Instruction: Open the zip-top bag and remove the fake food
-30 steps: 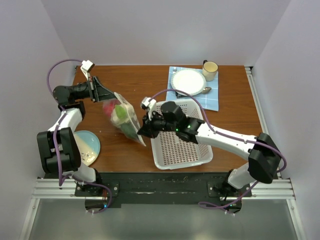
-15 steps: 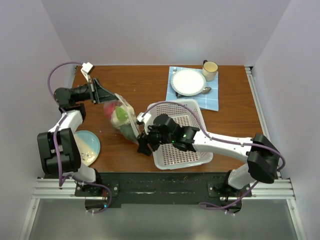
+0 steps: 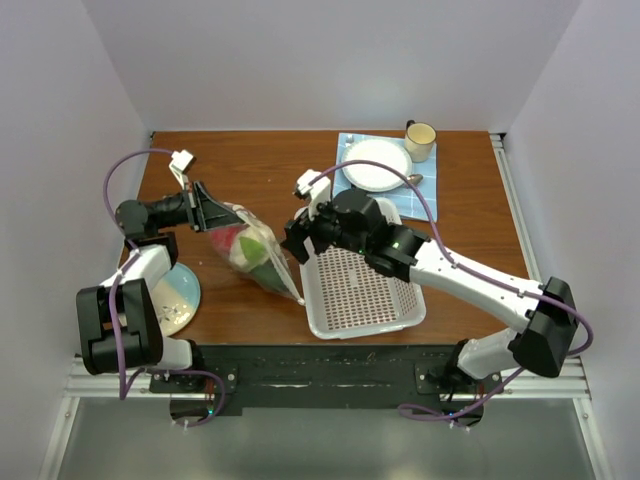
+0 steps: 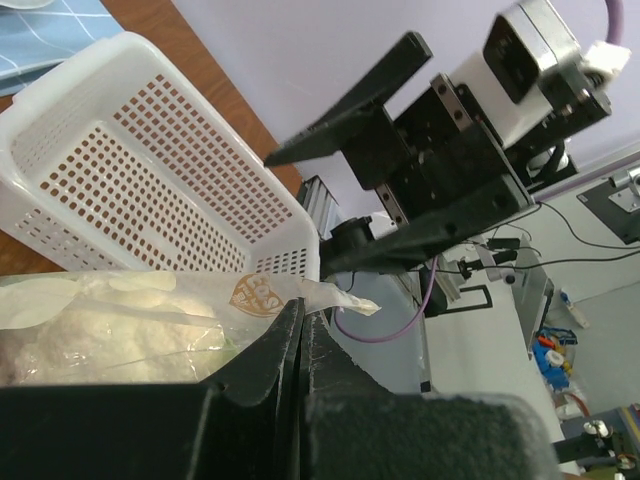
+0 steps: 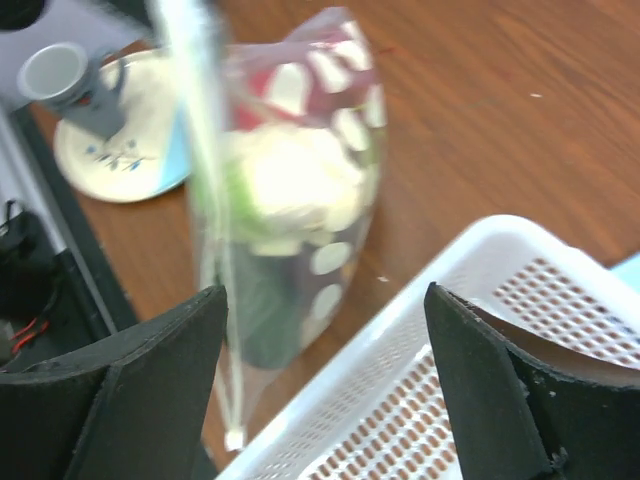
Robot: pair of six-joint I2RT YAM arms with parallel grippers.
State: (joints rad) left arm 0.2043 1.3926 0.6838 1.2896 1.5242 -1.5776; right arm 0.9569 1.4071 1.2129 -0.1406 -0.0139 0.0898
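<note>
My L hand [image 3: 205,210] is clenched on one edge of the zip-top bag [image 3: 252,255], holding that end up. The bag slants down to the R over the brown surface [image 3: 270,165], low end just beside the white basket [image 3: 365,295]. Fake food [image 5: 290,180] (red, cream, green pcs) sits inside the bag. My R hand [image 3: 298,238] is released, fingers wide apart, close by the bag w/ nothing in it.
</note>
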